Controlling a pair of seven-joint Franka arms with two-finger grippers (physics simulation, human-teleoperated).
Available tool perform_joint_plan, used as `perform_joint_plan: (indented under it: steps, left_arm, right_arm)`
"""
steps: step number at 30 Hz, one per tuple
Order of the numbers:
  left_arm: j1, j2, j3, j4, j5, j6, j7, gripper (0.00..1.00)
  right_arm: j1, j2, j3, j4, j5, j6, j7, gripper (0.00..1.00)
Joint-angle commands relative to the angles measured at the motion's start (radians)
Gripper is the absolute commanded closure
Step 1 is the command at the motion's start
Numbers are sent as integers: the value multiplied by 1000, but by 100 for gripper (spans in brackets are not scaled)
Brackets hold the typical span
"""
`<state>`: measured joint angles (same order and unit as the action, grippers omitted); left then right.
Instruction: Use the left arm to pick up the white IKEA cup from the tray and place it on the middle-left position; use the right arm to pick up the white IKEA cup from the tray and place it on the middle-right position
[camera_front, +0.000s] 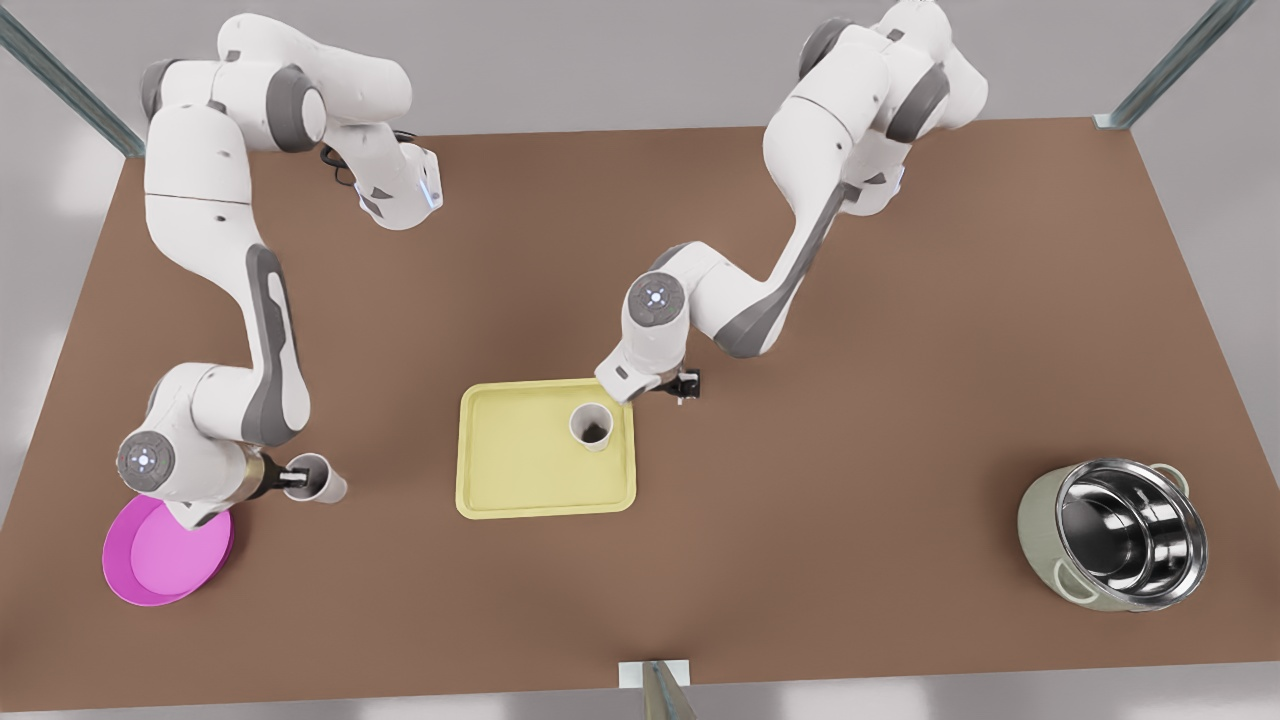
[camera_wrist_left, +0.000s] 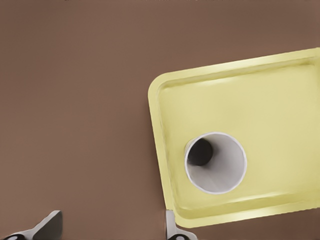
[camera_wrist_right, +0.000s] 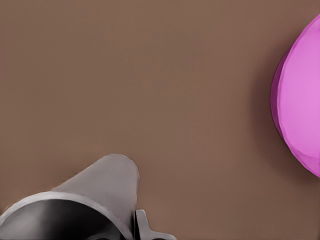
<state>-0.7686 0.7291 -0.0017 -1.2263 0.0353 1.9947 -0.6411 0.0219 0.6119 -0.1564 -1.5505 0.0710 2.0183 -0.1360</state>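
Observation:
One white cup (camera_front: 591, 426) stands upright on the pale yellow tray (camera_front: 510, 470), near its far corner on the front view's right. My left gripper (camera_front: 686, 385) hovers just off that corner, open and holding nothing. The left wrist view has its two fingertips (camera_wrist_left: 50, 226) spread wide over bare table beside the tray (camera_wrist_left: 280, 100) and the cup (camera_wrist_left: 216, 162). A second white cup (camera_front: 322, 481) sits in my right gripper (camera_front: 296, 479), low over the table at the front view's left, beside the magenta bowl. One finger (camera_wrist_right: 145, 229) presses the outside of that cup's rim (camera_wrist_right: 85, 205).
The round magenta bowl (camera_front: 165, 552) lies at the near left of the front view, partly under the right arm's wrist; its edge (camera_wrist_right: 300, 110) is close to the held cup. A steel pot (camera_front: 1118, 545) stands at the near right. Brown tabletop stretches between tray and pot.

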Motion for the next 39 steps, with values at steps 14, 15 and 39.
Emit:
perform_joint_plan:
  steps: [14,15,39]
  left_arm:
    - [-3,205,19,191,18,371,-503,0]
    - [-11,213,17,191,20,371,-508,0]
    - [-60,225,20,90,38,223,-473,0]
  right_arm:
    - [-13,103,0,29,56,26,-623,0]
    - [-13,101,0,30,56,26,-622,0]
    - [-82,-374,147,217,-82,-602,29,0]
